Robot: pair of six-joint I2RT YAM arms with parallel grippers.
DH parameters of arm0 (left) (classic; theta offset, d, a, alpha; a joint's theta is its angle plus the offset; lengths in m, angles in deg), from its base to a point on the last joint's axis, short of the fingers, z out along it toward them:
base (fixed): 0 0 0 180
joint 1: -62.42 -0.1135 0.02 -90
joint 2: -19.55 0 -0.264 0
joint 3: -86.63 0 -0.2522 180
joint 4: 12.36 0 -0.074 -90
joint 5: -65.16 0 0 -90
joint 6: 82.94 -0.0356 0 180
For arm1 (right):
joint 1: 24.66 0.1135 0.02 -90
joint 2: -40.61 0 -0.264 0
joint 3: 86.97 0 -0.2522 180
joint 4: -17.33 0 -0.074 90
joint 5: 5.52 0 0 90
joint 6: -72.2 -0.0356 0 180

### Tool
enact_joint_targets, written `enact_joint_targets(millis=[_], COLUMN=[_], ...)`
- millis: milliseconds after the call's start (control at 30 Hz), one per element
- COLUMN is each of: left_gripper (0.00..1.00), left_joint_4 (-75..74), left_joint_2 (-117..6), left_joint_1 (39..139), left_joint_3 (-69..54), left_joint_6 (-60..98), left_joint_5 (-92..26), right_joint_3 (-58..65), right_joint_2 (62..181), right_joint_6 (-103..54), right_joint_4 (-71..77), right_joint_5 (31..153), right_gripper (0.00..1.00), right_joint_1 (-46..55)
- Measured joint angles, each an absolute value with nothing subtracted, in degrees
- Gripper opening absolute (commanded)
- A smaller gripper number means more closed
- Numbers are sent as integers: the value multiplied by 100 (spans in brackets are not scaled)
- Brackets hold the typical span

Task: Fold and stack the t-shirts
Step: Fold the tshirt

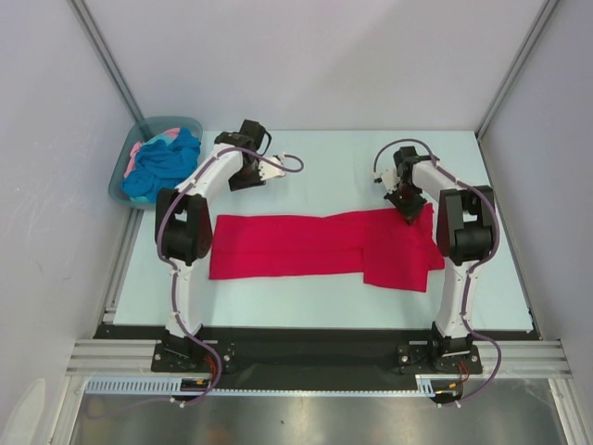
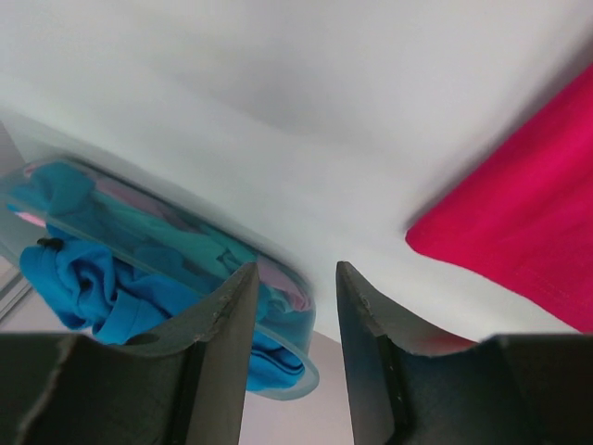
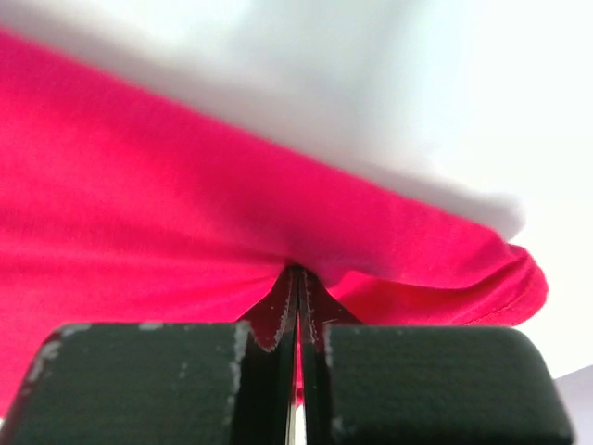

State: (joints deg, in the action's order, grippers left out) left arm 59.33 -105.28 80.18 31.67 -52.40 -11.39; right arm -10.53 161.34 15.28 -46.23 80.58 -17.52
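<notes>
The crimson-red t-shirt [image 1: 315, 246] lies as a long folded band across the table's middle, with a doubled part at the right. My right gripper [image 1: 409, 213] is shut on its far right edge; in the right wrist view the red cloth [image 3: 232, 213] bunches at the closed tips of that gripper [image 3: 297, 274]. My left gripper [image 1: 274, 168] is open and empty, above the bare table beyond the shirt's left end. In the left wrist view that gripper [image 2: 295, 278] holds nothing, with the red shirt's corner [image 2: 528, 213] at the right. The turquoise-blue t-shirt [image 1: 165, 162] and the pale pink one [image 1: 139, 151] lie in the tub.
The grey-teal tub [image 1: 125, 184] stands at the table's far left corner, also in the left wrist view [image 2: 296, 320]. Grey walls enclose the table on three sides. A black strip and metal rail run along the near edge by the arm bases.
</notes>
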Motion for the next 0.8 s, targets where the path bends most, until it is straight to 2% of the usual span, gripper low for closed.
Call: enact_joint_targets(millis=[533, 800], left_gripper=[45, 45], left_joint_4=[5898, 5824], left_joint_2=[-9862, -9851], left_joint_1=[8093, 8121], left_joint_3=[2881, 2758], left_joint_6=[-5035, -5042], left_joint_5=[-848, -842], right_joint_3=[-4216, -5131], right_joint_2=[18140, 18855], right_joint_6=[1850, 2575], right_joint_4=[-4682, -4107], right_joint_5=[6991, 6198], right_gripper=[0, 0], right_joint_1=[-1667, -1363])
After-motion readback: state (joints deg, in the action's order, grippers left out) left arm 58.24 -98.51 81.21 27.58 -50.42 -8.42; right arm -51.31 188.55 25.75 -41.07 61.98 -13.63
